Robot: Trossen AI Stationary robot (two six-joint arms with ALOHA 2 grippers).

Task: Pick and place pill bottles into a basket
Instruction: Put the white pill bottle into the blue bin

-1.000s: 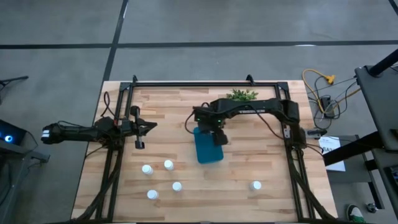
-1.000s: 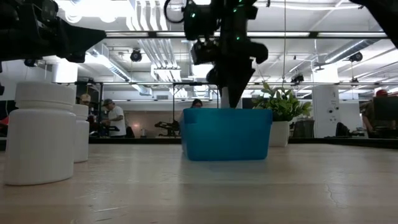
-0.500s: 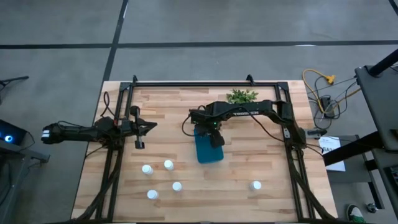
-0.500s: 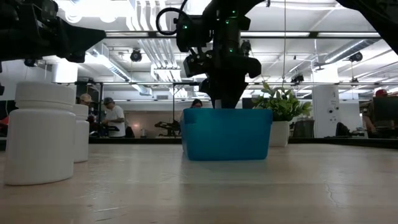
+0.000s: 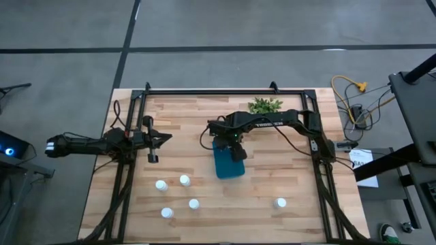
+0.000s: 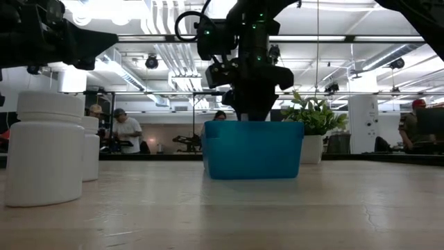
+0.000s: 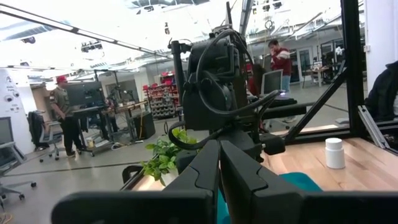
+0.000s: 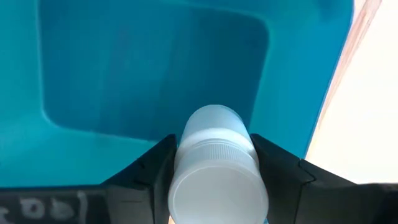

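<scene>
Fingers [image 8: 155, 163] of the right gripper [image 8: 214, 155] clamp a white pill bottle [image 8: 216, 165] by its sides, cap toward the wrist camera, directly over the inside of the basket [image 8: 149, 68].

From above, we see the right gripper [image 5: 234, 147] over the far end of the basket [image 5: 228, 165]; a second ago it sat slightly higher, and it has not moved in the last half second. Five bottles stand on the tabletop [image 5: 286, 170]: four [image 5: 184, 180] near the left front, one [image 5: 281, 202] at the right front. The left gripper [image 5: 154, 141] waits at the left edge, unmoved.

At table height, we see the gripper [image 6: 248, 111] dipping to the basket's rim [image 6: 253, 123], lower than a second ago.

Through the left wrist camera, we see its own fingers [image 7: 205, 171] pressed together, holding nothing.
</scene>
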